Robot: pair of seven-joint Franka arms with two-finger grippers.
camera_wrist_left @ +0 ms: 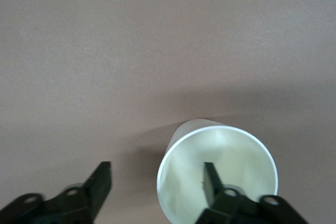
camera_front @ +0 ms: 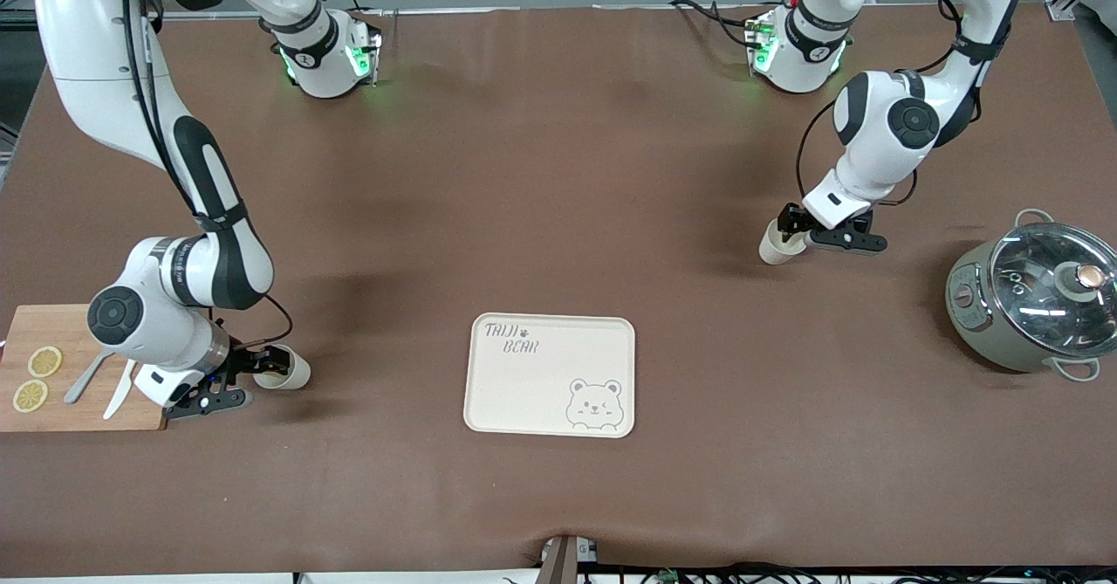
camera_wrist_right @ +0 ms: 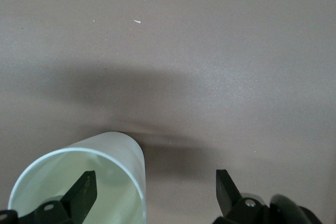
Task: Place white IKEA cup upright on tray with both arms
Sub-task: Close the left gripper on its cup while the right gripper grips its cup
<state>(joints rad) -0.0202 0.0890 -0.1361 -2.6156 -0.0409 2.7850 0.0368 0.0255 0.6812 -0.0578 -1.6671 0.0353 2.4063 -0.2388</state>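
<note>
I see each tool spread, one finger inside a cup: left tool (camera_front: 790, 233) with its cup (camera_front: 773, 246), right tool (camera_front: 262, 366) with its cup (camera_front: 288, 373); tray (camera_front: 524, 392) bare.

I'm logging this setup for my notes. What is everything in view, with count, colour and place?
tray: 1, cream-white with a bear drawing, mid-table, nearer the front camera than both cups.
cups: 2, white; one at the left pincer, one at the right pincer.
cutting board: 1, wooden, at the right arm's end of the table.
lemon slices: 2, yellow, on the board.
utensils: 2, pale, on the board.
pot: 1, grey-green with a glass lid, at the left arm's end.
tablecloth: 1, brown, under it all.
left pincer: open, one finger inside its cup.
right pincer: open, one finger inside its cup.
</note>
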